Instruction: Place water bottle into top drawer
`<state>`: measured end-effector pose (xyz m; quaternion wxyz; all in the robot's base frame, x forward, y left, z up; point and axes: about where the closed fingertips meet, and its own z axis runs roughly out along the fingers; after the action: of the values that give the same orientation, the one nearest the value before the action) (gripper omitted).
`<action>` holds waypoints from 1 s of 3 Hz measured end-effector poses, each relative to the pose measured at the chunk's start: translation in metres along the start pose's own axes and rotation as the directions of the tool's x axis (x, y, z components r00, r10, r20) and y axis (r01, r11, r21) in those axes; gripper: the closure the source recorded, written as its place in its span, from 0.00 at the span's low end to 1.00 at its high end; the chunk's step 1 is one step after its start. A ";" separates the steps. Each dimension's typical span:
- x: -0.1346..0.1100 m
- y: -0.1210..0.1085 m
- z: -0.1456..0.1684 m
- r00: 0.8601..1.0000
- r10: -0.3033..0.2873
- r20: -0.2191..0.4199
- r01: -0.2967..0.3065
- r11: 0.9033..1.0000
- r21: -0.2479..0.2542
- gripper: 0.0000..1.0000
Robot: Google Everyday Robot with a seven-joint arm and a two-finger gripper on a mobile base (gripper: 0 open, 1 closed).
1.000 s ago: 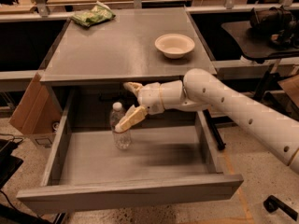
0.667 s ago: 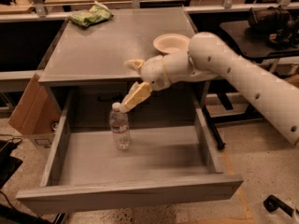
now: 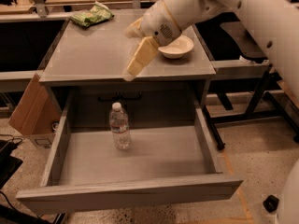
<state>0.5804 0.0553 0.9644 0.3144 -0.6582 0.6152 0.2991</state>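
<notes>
Upright, cap up, on the floor of the pulled-out top drawer (image 3: 140, 190), far left part: one water bottle (image 3: 119, 127), steady there, clear of the walls. Over the near edge of the bench (image 3: 84, 59): one tool (image 3: 134, 50), spread, empty, well above the bottle. Farther back: one bowl (image 3: 176, 46) right, one green snack bag (image 3: 92, 16) left.

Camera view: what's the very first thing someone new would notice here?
Probably the big white robot arm sweeping in from the upper right, with its open claw hanging over the front edge of the grey cabinet. Next comes the water bottle, standing upright in the pulled-out top drawer below, near its back.
</notes>
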 end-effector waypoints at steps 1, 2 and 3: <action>-0.005 0.015 -0.013 0.998 0.011 -0.062 -0.014 0.998 -0.059 0.00; -0.004 0.018 -0.013 0.998 0.008 -0.065 -0.013 0.998 -0.068 0.00; 0.019 0.005 -0.025 0.986 0.060 -0.154 -0.063 0.998 -0.015 0.00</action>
<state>0.5767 0.0237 0.9650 0.2502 -0.6631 0.6545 0.2634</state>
